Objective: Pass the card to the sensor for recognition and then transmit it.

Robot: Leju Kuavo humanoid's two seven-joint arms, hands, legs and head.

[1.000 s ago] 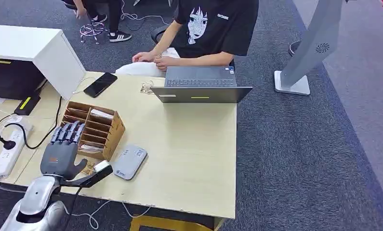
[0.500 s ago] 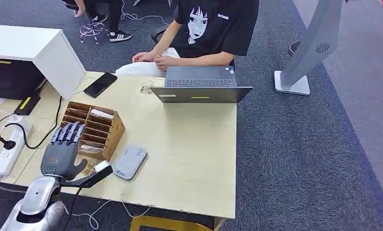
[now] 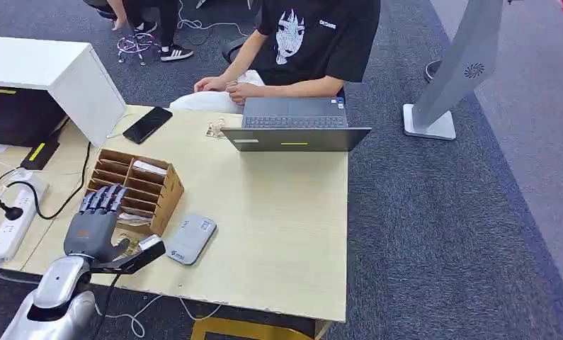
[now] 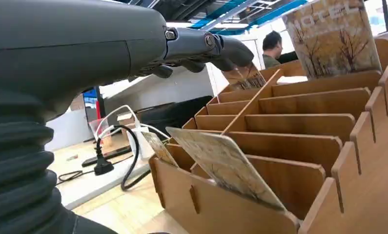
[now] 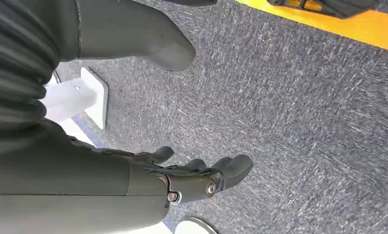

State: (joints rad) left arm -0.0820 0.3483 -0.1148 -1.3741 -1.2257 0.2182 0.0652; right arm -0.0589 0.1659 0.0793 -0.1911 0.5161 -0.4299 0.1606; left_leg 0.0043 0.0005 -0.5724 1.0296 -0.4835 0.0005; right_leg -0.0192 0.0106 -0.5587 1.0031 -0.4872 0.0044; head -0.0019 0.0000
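Left hand (image 3: 94,228): we see it flat over the near end of the card rack (image 3: 134,190), palm down, fingers straight and spread over the front slots, thumb out toward the sensor; it grips nothing

Left hand, wrist view: fingers (image 4: 201,46) reach out above the rack (image 4: 299,146) without touching any card that we can make out

Right hand (image 5: 182,180): we find it hanging over grey carpet (image 5: 304,107), fingers loosely curled and apart, thumb (image 5: 148,41) separate; nothing in it

Cards: we note one card (image 4: 221,165) leaning tilted in a near slot of the rack, edge sticking above the divider; a second card (image 4: 334,38) printed HOTEL stands upright in a far slot; a white card (image 3: 149,167) shows in a back slot in the head view

Sensor (image 3: 190,239): grey flat pad lying on the table (image 3: 278,227), just beside the rack's near right corner and close to the left thumb; we see no card on it

Rack: brown, slotted, on the table's left part, between the phone (image 3: 147,124) and the sensor

Laptop (image 3: 296,127): open at the far table edge, a person (image 3: 299,49) in a black shirt seated behind it, hands together near its left corner

Left of table: white power strip (image 3: 13,216) with black cable, white box (image 3: 48,78) behind it

Floor right: grey stand (image 3: 448,85) on a white base, well apart from the table
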